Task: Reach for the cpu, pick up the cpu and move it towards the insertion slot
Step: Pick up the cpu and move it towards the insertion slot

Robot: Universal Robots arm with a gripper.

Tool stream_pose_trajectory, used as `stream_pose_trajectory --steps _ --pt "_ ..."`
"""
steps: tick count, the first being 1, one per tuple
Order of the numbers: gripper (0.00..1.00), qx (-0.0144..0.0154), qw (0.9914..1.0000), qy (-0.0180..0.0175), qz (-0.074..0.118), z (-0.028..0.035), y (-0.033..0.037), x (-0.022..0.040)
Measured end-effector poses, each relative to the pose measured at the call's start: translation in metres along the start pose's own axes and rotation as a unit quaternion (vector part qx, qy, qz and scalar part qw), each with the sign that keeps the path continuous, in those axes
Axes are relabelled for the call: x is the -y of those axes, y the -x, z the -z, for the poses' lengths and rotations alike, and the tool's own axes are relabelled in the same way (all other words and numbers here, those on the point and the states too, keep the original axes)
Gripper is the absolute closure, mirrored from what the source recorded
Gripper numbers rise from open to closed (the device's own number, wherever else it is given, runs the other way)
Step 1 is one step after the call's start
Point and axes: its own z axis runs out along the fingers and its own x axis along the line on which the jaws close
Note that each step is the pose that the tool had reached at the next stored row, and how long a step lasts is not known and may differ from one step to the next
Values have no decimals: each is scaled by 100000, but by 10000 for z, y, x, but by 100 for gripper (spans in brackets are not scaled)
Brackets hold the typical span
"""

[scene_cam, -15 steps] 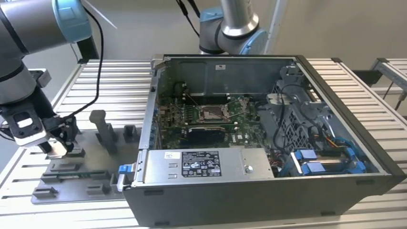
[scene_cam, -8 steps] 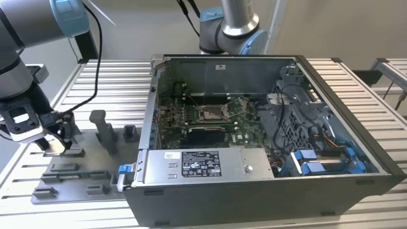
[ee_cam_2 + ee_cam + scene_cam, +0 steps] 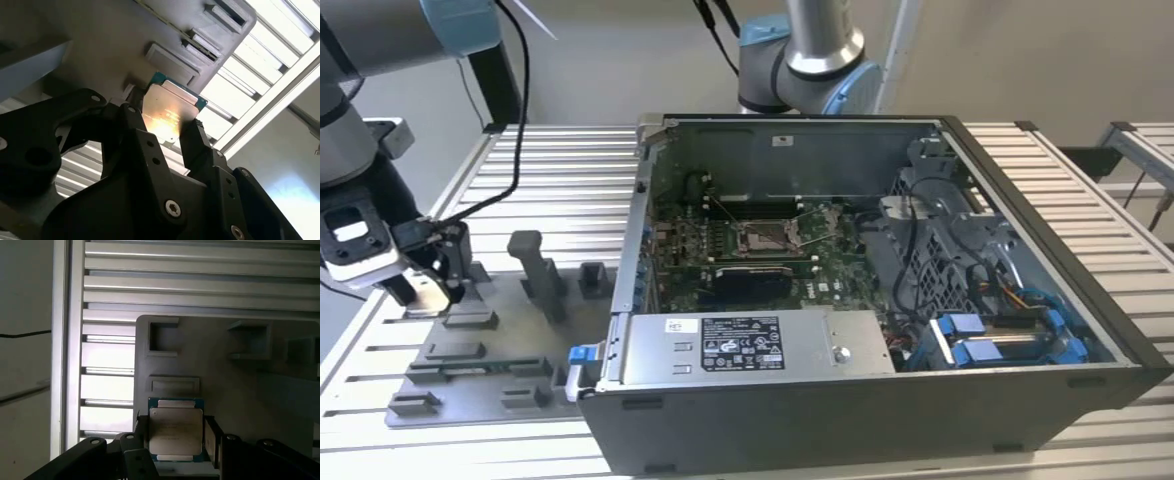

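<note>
Spanning the exterior view, a slatted metal table (image 3: 1067, 170) carries everything else. An open computer case (image 3: 854, 430) lies on it and takes up the middle and the exterior view's right. A silver power supply (image 3: 747, 345) sits along the case's near wall, and a green motherboard (image 3: 680, 230) lies flat on its floor. Towards the exterior view's left, the robot arm (image 3: 347, 120) comes down over a grey fixture tray (image 3: 467, 370) that lies on the slats just beside the case. Upright grey posts (image 3: 540, 275) stand on that tray. On the motherboard is the insertion slot (image 3: 767, 235), a square socket with a shiny metal frame, well apart from the arm. The gripper (image 3: 434, 295) hangs low over the far end of the tray. In both wrist views the gripper (image 3: 165, 130) (image 3: 176, 427) has its jaws drawn in narrow around the cpu (image 3: 170, 112) (image 3: 176, 435). One black finger (image 3: 142, 435) is against each of two opposite edges, so the chip is clamped between them. The cpu shows a pale silver top with a thin green rim (a bright glare sits on its lid in the second wrist view). It is over the grey tray, next to a shallow rectangular recess (image 3: 174, 385). It is lifted clear of the tray.
</note>
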Motion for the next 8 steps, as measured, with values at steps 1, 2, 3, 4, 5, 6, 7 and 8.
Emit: stream_pose_trajectory --steps 1,2,3,4,5,6,7,8 --pt "100 0 100000 -3 -2 17 0 -1" --pt "100 0 100000 0 -4 34 0 -1" --pt "100 3 100000 1 -4 51 0 -2" --pt "100 2 100000 2 -3 70 0 -3" --pt "100 6 100000 2 -4 91 0 -3" --pt "100 3 100000 2 -3 115 0 -4" --pt "100 0 100000 -2 -5 139 0 -5" --pt "100 2 100000 1 -7 162 0 -6"
